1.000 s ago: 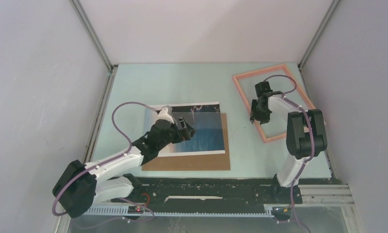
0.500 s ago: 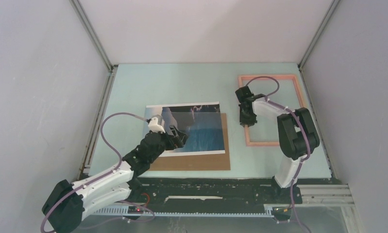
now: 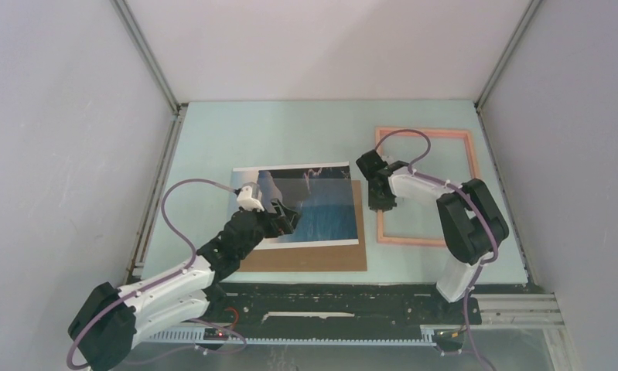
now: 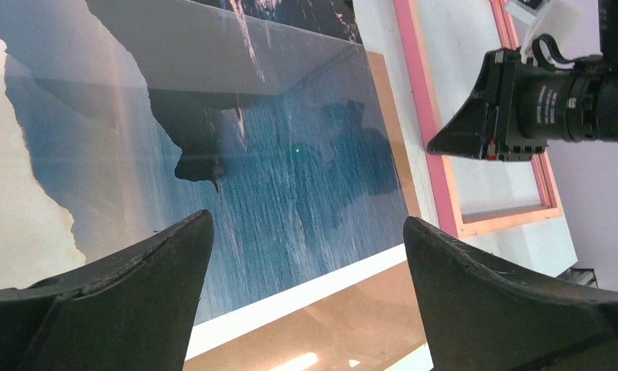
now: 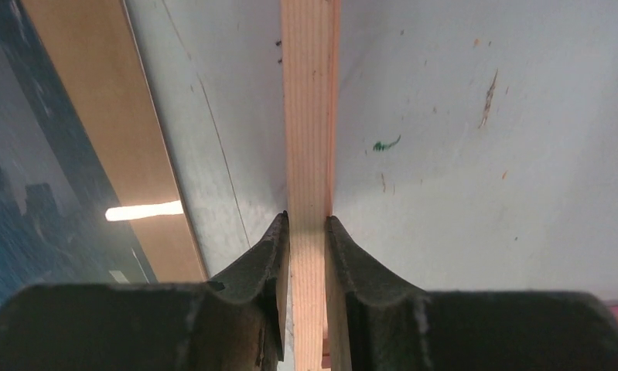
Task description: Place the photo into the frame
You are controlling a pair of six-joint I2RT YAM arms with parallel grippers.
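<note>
right hand [image 3: 381, 202]: pinching left rail of thin salmon-pink rectangular frame [image 3: 425, 131], flat at right, long axis top-to-bottom | sea-and-cliff paper photo [image 3: 321, 205]: centre, partly on brown cardboard sheet [image 3: 305, 259], long axis left-right | left hand [image 3: 286, 216]: spread above photo
</note>
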